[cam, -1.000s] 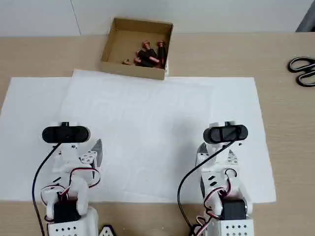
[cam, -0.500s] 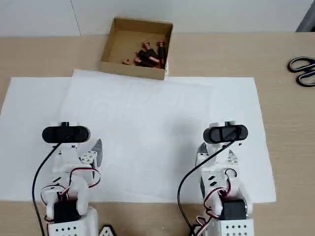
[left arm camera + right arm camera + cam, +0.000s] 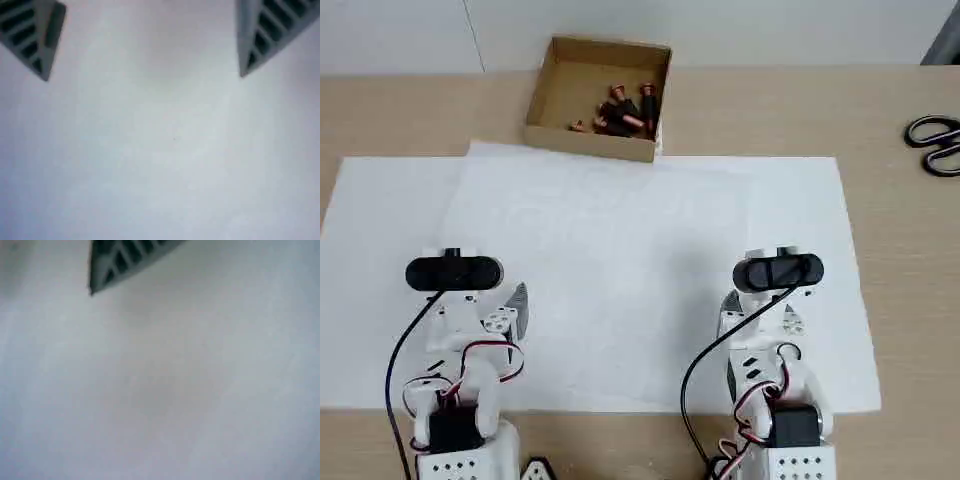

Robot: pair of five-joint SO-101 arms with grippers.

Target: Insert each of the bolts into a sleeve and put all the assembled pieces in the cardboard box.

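The copper-and-black assembled pieces (image 3: 620,112) lie in the brown cardboard box (image 3: 545,95) and both arms have stayed parked, left tool (image 3: 144,76) wide and empty, right tool (image 3: 728,312) impossible to judge, so the task looks done.

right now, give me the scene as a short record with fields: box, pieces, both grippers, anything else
cardboard box: open top, on the table's far side, just beyond the white paper
assembled pieces: copper-coloured bolts in dark sleeves, lying in the box's right half
left gripper: open, holding nothing, low over the paper at the near edge
right gripper: low over the paper at the near edge, nothing seen in it
scissors: on the bare table, far right
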